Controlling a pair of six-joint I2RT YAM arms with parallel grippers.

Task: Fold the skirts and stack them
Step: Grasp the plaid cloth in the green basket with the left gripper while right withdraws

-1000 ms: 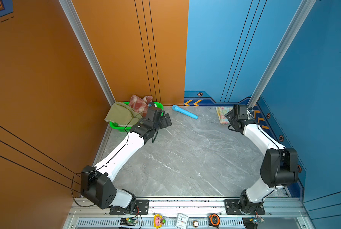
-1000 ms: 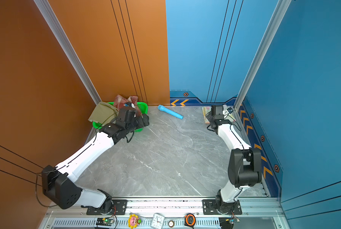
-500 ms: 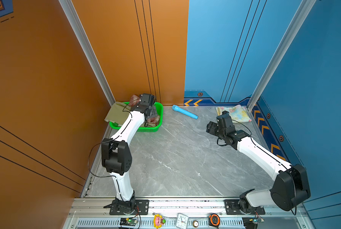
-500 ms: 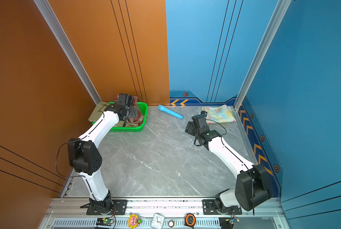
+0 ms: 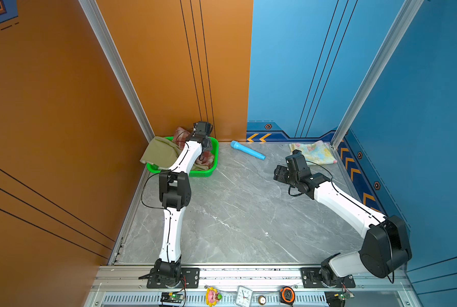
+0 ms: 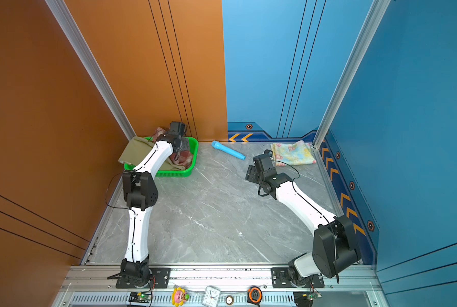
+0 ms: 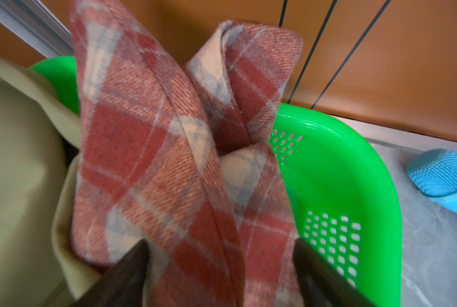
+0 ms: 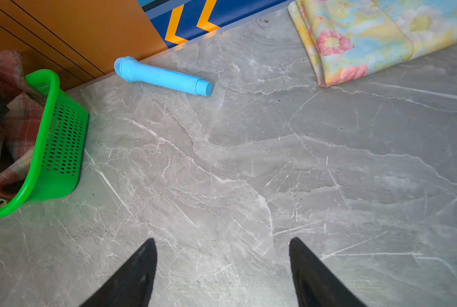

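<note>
The green basket (image 5: 201, 174) (image 6: 186, 171) is sitting in the far left corner of the worktop (image 5: 235, 212), close to the orange wall. Two skirts are lying in it. The olive skirt (image 5: 159, 152) (image 6: 135, 151) is hanging over the basket's left rim. The plaid skirt (image 7: 147, 148) (image 5: 205, 160) is filling the inside, and one thick fold of it is standing up. The floral skirt (image 5: 313, 155) (image 8: 368, 34) is lying folded flat in the far right corner, well apart from the basket. The blue tube (image 5: 247, 150) (image 8: 163, 77) is lying by the far edge between them, touching neither.

The left arm is rising from the near edge, bending at the elbow just in front of the basket and reaching over it, with the wrist tipping down inside. The left tool (image 7: 220, 244) (image 5: 207, 144) is standing around the plaid fold, and the cloth is filling the gap between its fingers (image 7: 137, 263). Whether they are pressing the cloth I cannot tell. The right arm is stretching from the near right corner towards the middle. The right tool (image 8: 222, 240) (image 5: 280, 174) is hanging over bare marble with its jaws apart and holding nothing.

The middle and near parts of the worktop are lying open, while walls are closing the left, far and right edges.
</note>
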